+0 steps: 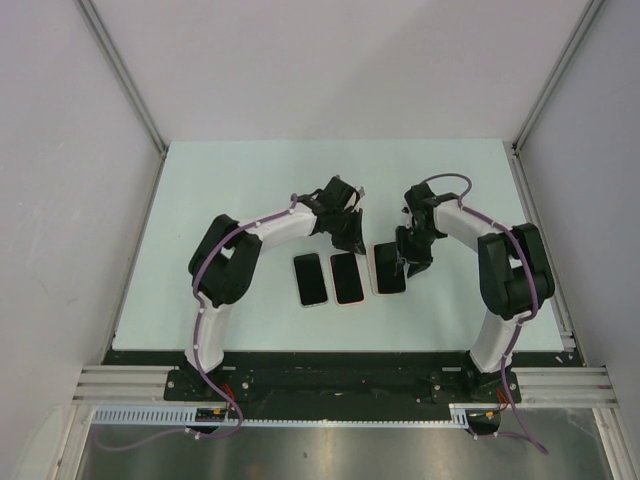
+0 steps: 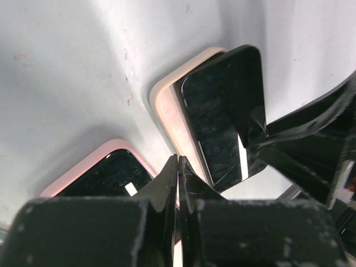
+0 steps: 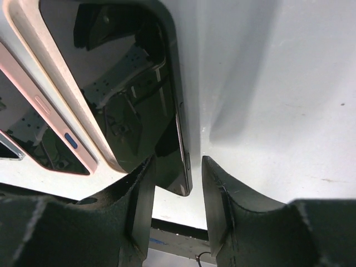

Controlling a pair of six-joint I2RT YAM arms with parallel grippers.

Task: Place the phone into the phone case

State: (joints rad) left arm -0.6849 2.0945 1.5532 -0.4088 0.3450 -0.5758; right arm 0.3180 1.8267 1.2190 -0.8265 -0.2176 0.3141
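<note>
A black phone (image 1: 389, 270) lies tilted on a cream phone case (image 1: 376, 268) at the right of a row of phones. In the right wrist view the phone (image 3: 122, 83) overhangs the case's rim (image 3: 67, 100). My right gripper (image 3: 177, 178) is open, with its jaws on either side of the phone's near right corner and a gap on the right side. My left gripper (image 2: 178, 164) is shut and empty, its tip low between the pink-cased phone (image 2: 105, 175) and the cream case (image 2: 166, 105). The phone (image 2: 222, 105) sits askew in that case.
A pink-cased phone (image 1: 346, 278) lies in the middle of the row and another dark phone (image 1: 310, 280) lies to its left. The right gripper's fingers (image 2: 303, 147) show close beside my left gripper. Grey walls stand round the pale table (image 1: 250, 180).
</note>
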